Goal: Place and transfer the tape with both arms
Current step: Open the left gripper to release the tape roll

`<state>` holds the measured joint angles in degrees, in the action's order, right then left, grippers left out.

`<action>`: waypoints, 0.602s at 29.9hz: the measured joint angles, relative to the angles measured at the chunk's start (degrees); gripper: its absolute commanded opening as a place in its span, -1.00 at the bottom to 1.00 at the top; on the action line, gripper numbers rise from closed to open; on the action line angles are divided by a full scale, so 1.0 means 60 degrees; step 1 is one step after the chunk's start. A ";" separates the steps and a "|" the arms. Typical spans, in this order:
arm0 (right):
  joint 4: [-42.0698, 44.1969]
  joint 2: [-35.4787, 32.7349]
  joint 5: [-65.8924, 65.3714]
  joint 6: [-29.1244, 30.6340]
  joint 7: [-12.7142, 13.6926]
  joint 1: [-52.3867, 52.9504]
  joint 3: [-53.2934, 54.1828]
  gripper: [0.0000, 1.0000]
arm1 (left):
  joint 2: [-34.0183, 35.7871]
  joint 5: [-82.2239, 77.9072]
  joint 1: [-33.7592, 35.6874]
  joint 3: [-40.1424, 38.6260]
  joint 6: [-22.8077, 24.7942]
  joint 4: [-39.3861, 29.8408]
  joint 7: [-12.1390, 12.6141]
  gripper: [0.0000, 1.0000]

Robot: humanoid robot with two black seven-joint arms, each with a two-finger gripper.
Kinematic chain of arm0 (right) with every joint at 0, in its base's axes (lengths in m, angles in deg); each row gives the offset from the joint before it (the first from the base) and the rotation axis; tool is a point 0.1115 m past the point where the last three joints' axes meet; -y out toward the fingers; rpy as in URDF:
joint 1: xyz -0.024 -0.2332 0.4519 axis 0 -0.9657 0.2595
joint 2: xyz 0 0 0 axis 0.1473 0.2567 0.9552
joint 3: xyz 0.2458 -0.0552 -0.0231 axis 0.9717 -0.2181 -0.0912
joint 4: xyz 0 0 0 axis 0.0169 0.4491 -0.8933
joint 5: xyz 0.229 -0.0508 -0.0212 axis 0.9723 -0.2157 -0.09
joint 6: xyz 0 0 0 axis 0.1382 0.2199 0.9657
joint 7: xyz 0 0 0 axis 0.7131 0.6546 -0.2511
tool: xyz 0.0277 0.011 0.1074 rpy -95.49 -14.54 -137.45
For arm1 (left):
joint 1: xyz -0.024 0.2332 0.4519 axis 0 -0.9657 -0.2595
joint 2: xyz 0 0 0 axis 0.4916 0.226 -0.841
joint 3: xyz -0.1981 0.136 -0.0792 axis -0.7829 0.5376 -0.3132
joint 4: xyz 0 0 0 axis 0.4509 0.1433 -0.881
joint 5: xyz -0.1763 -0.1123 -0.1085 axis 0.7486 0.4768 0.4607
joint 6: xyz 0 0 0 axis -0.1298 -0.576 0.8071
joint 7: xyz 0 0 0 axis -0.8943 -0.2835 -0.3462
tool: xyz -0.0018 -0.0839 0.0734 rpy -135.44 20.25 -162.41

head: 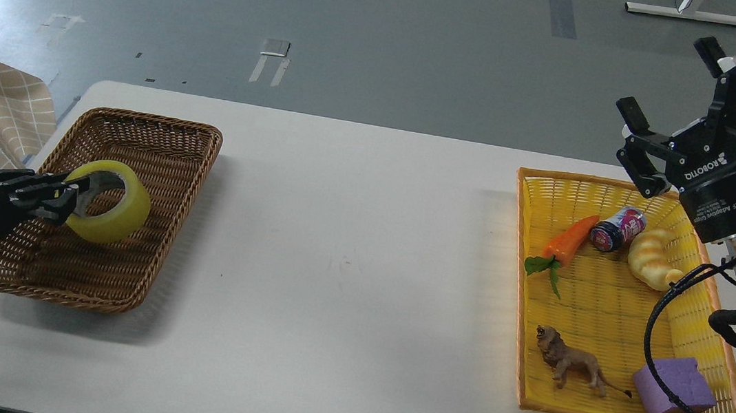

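Left gripper (68, 196) pinching the translucent yellow packing-tape roll (106, 202) through its core wall near the worktop's left edge; light, rigid, slick-sided

Both arms are matte black; right gripper (690, 87) has white ROBOTIQ lettering on its round body, a silver ring at the wrist, and a black cable looping below; left gripper (68, 193) has a small silver connector plug.

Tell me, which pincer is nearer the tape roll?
Left. The left pincer grips the tape roll over the brown basket; the right pincer hangs open far across the table.
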<state>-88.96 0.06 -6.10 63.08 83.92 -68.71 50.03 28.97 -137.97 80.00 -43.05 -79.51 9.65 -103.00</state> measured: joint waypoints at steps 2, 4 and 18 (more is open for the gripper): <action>-0.0002 -0.0008 0.0000 0.0000 0.0000 -0.0027 0.0003 1.00 | -0.0022 0.0003 0.0005 -0.0002 -0.0085 0.0074 -0.0029 0.16; -0.0017 -0.0035 0.0006 0.0000 0.0000 -0.0038 0.0009 1.00 | -0.0027 0.0004 0.0014 -0.0011 -0.0178 0.0129 -0.0034 0.24; -0.0117 -0.0006 0.0014 0.0000 0.0000 -0.0156 0.0009 1.00 | -0.0114 0.0403 0.0313 -0.0074 -0.0997 0.0578 -0.0037 0.95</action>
<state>-89.66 0.03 -6.01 63.08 83.92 -69.64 50.09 28.29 -135.55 81.88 -43.49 -85.50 13.12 -103.23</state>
